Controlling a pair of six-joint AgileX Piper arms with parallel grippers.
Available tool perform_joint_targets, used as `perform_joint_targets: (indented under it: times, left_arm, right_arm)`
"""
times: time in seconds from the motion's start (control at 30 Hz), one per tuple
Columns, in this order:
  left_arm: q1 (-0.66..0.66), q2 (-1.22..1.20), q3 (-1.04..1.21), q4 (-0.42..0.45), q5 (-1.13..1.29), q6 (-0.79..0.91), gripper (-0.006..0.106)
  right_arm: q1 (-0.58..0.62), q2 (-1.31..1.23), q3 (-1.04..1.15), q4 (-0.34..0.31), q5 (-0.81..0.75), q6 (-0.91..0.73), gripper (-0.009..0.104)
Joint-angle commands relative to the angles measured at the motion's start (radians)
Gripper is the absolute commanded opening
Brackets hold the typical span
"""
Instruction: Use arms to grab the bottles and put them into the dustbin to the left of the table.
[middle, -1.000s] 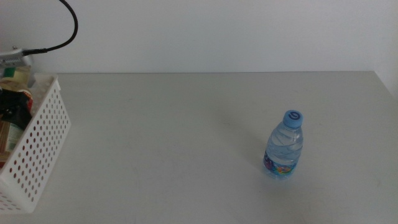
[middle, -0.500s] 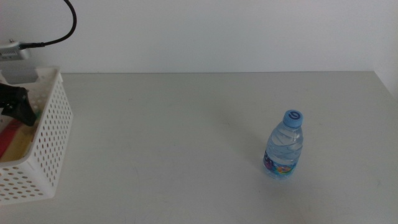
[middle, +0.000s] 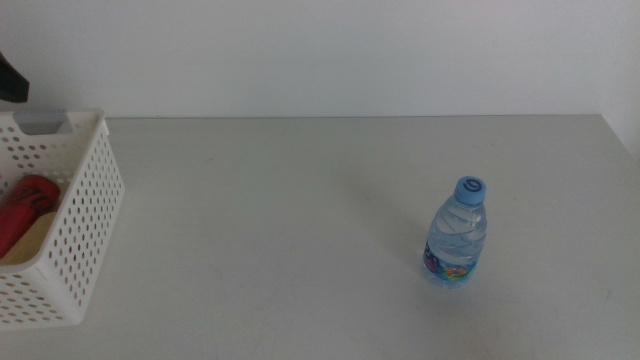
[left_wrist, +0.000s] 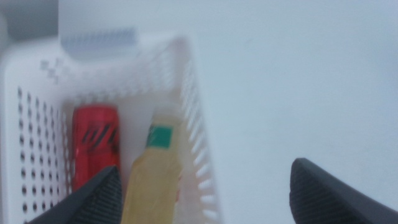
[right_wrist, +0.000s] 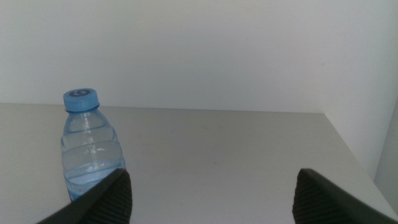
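The blue-capped water bottle stands upright on the right part of the table. In the right wrist view it is ahead, close to one jaw of my right gripper, which is open and empty. The white perforated dustbin sits at the table's left edge. A red can and the yellow drink bottle lie inside it. My left gripper hangs open and empty above the dustbin, over the can and yellow bottle. Only a dark tip of it shows in the middle view.
A white wall runs along the table's straight back edge. The table's right edge lies a little beyond the water bottle.
My left gripper has lifted up out of the dustbin toward the upper left, leaving the middle view almost entirely. The can and yellow bottle now lie uncovered in the dustbin, which has shifted slightly.
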Motion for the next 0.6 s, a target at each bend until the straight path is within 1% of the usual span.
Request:
perform_joint_targets:
  times: [0.0,0.13,0.23,0.33,0.43,0.53,0.57]
  left_arm:
    - [-0.035,-0.097,-0.029,-0.06,-0.025,0.039,0.089]
    - [-0.109,-0.187,-0.023,-0.093,-0.007,0.111,0.089]
    - [-0.176,-0.269,0.035,-0.089,-0.036,0.111,0.089]
    - [-0.267,-0.377,0.167,-0.063,-0.135,0.11,0.089]
    - [-0.386,-0.49,0.319,0.005,-0.234,0.08,0.089]
    - [-0.498,-0.598,0.453,0.136,-0.318,-0.054,0.089]
    - [-0.533,-0.636,0.494,0.201,-0.345,-0.122,0.089]
  right_arm:
    - [-0.006,-0.021,-0.009,-0.006,-0.076,-0.009,0.066]
    - [-0.006,-0.021,-0.009,-0.006,-0.076,-0.009,0.066]
    - [-0.006,-0.021,-0.009,-0.006,-0.076,-0.009,0.066]
    - [-0.006,-0.021,-0.009,-0.006,-0.076,-0.009,0.066]
    - [-0.006,-0.021,-0.009,-0.006,-0.076,-0.009,0.066]
    - [-0.006,-0.021,-0.009,-0.006,-0.076,-0.009,0.066]
    - [-0.006,-0.021,-0.009,-0.006,-0.076,-0.009,0.066]
